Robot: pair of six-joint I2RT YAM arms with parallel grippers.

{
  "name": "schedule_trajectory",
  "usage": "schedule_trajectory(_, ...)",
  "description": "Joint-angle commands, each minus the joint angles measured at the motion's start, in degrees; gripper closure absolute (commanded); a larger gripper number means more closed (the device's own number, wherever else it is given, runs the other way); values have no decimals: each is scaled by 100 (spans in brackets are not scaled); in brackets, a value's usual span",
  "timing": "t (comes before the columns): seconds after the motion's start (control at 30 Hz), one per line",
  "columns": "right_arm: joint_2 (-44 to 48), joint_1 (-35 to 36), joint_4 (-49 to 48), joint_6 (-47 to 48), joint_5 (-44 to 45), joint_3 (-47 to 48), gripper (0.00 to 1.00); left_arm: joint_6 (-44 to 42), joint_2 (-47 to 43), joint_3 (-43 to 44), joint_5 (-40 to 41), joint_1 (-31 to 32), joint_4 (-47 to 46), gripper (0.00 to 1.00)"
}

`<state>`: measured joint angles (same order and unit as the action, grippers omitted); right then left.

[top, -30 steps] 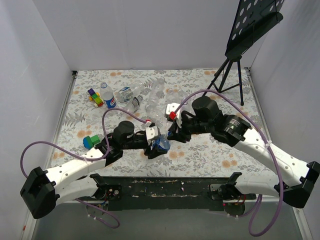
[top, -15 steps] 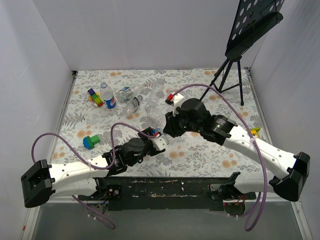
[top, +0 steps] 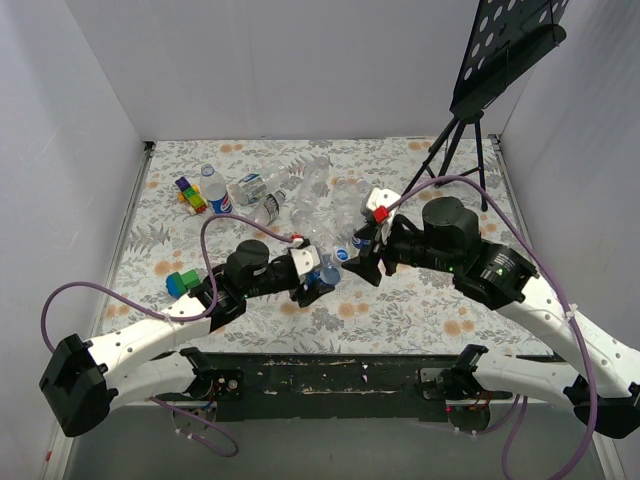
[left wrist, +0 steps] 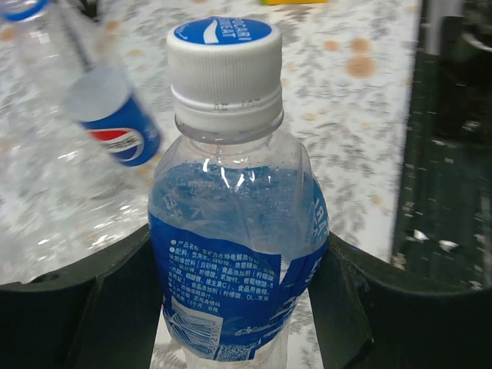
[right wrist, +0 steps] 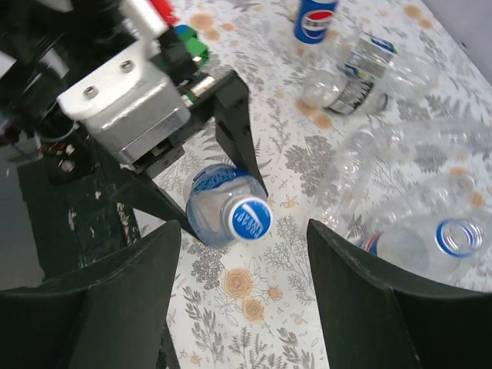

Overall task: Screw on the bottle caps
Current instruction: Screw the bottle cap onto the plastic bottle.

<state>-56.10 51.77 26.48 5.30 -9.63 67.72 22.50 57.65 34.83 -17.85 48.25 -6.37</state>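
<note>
My left gripper (left wrist: 238, 307) is shut on a clear bottle (left wrist: 234, 254) with a blue-and-white label, holding it upright by its body. A white bottle cap with a blue top (left wrist: 223, 46) sits on its neck. In the right wrist view that same cap (right wrist: 250, 217) shows from above, with my right gripper (right wrist: 244, 254) open around and above it, touching nothing. In the top view the left gripper (top: 318, 282) and the held bottle (top: 328, 272) are at the table's front centre. The right gripper (top: 358, 265) is just to their right.
Several clear bottles (top: 310, 190) lie in a heap behind the grippers, one with an open blue-ringed neck (right wrist: 453, 234). A capped Pepsi bottle (top: 217, 192) stands back left beside toy blocks (top: 190, 193). A green-and-blue toy (top: 181, 284) lies front left. A black tripod stand (top: 460, 150) stands back right.
My right gripper's jaws have opened and come off the cap, and that arm has risen slightly. The left gripper still holds the bottle, moved slightly.
</note>
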Motion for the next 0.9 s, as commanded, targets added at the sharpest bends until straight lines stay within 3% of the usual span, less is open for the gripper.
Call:
schedule_trajectory(0.0,90,0,76,1376,-1400,101,25,219,-87,200,-2178,-96,154,100)
schedule_trajectory(0.27,-42,0,595,1992,-1911,162,25,202,10,244,-2847,-202,198,100)
schedule_trajectory(0.57,-253,0,815,2080,-2184,206,36,202,-8,226,-2900,-211,145,100)
schedule_trajectory(0.63,-296,-9,832,2054,-2184,215,43,202,-8,226,-2900,-219,136,100)
schedule_trajectory(0.73,-332,-9,806,1966,-2131,215,63,211,-25,209,-2795,-219,92,100)
schedule_trajectory(0.87,-472,0,780,1554,-1658,259,90,167,-34,165,-1927,-219,13,100)
